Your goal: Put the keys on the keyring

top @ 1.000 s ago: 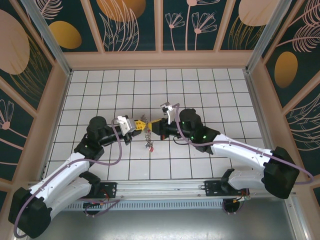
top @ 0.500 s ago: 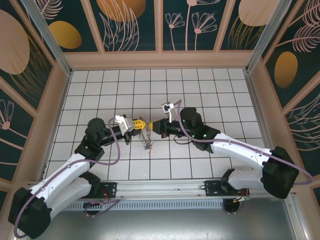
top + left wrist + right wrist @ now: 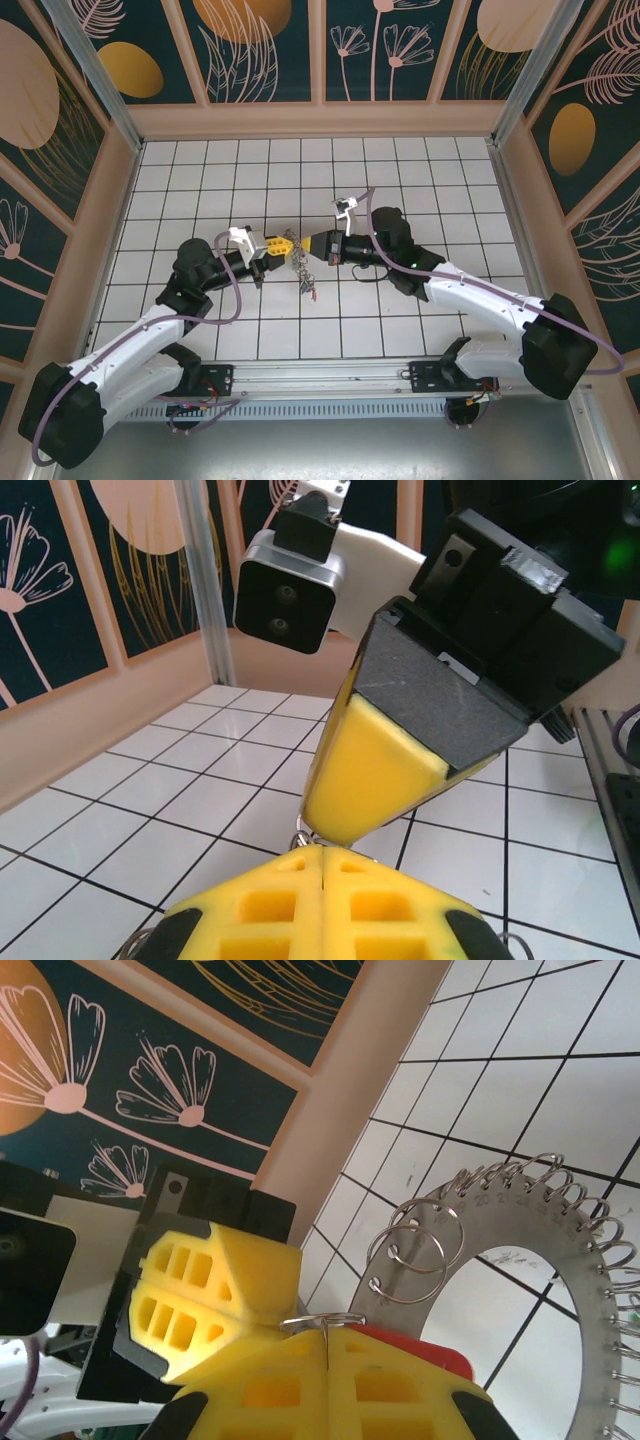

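The keyring (image 3: 520, 1228) is a flat grey disc fringed with small wire rings; it hangs between my two grippers above the tiles, and in the top view the keyring (image 3: 299, 262) has keys (image 3: 309, 287) dangling below it. My right gripper (image 3: 328, 1345) is shut, with a small split ring (image 3: 322, 1321) pinched in its seam and a red key head (image 3: 430, 1352) right behind its fingers. My left gripper (image 3: 325, 848) is shut too, tip to tip with the right gripper (image 3: 335, 835), and wire loops of the keyring show beneath its fingers. Other key colours are too small to tell.
Both arms meet at mid-floor, left gripper (image 3: 285, 243) and right gripper (image 3: 309, 248) nearly touching. White tiled floor (image 3: 450, 180) spreads around them. Patterned walls (image 3: 320, 50) close in the back and sides, and a metal rail (image 3: 320, 378) runs along the near edge.
Both grippers have barely moved with the keyring held between them. The right wrist has turned, and the dangling keys have swung a little to the right.
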Available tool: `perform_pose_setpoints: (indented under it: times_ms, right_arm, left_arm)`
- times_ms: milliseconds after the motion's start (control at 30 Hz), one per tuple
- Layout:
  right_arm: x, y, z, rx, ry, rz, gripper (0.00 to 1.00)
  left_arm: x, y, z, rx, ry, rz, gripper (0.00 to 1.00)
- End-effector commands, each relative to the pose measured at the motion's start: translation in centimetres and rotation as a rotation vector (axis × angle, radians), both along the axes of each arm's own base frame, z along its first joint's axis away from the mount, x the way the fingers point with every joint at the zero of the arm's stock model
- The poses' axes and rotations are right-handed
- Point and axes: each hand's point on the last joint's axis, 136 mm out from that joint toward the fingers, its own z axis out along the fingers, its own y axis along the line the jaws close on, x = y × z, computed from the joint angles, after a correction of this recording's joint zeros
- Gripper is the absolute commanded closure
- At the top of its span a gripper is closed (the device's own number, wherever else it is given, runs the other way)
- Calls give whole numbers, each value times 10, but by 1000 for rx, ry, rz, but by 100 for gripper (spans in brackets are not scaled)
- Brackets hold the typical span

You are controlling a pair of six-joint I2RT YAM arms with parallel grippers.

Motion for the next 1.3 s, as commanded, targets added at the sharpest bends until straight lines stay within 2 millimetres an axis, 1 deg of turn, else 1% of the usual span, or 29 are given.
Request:
perform_pose_setpoints:
  times_ms: [0,167,267,400,500,533,567,600,633,667,733,800,833,933,1000,1067,1100,1133,1267]
  right_arm:
    - [13,-3,4,38,41,-43,100]
    - [14,-10,4,24,44,-49,100]
    - [15,-19,6,18,27,-67,100]
    - [24,-41,-1,-59,-7,-136,100]
    - [34,-63,-14,-193,-54,-218,100]
    - [40,-73,-19,-241,-64,-257,100]
    - [45,-85,-26,-291,-59,-303,100]
    - [53,-103,-35,-350,-36,-374,100]
    - [62,-121,-44,-402,-11,-440,100]
    - [68,-137,-54,-457,13,-492,100]
    - [79,-176,-81,-586,96,-614,100]
    - [80,-199,-104,-677,152,-650,100]
    - [79,-208,-114,-712,171,-663,100]
    - [72,-225,-141,-808,208,-659,100]
    - [67,-233,-156,-851,248,-651,100]
    - [63,-239,-170,-905,280,-645,100]
    - [61,-242,-178,-934,298,-639,100]
    - [59,-243,-185,-956,310,-625,100]
    - [59,-242,-206,-1009,333,-579,100]
  left_arm:
    - [-7,-5,18,-69,-41,-30,100]
    - [-6,-7,15,-79,-22,-31,100]
    - [-3,-7,9,-71,-2,-20,100]
    - [7,-7,-7,-37,50,21,100]
    - [22,-5,-15,-3,120,89,100]
    - [26,-5,-18,14,150,104,97]
    - [30,-5,-19,30,173,120,88]
    - [35,-4,-23,52,204,147,77]
    - [42,-2,-25,75,229,184,70]
    - [46,1,-29,99,253,213,68]
    - [54,7,-35,149,298,272,65]
    - [63,18,-39,163,345,367,56]
    - [67,25,-40,162,366,414,53]
    - [68,37,-44,158,423,489,42]
    - [68,45,-48,141,478,543,26]
    - [72,59,-54,126,559,642,7]
    - [73,66,-58,139,599,687,2]
    - [73,70,-63,159,635,719,2]
    - [72,74,-80,262,732,758,1]
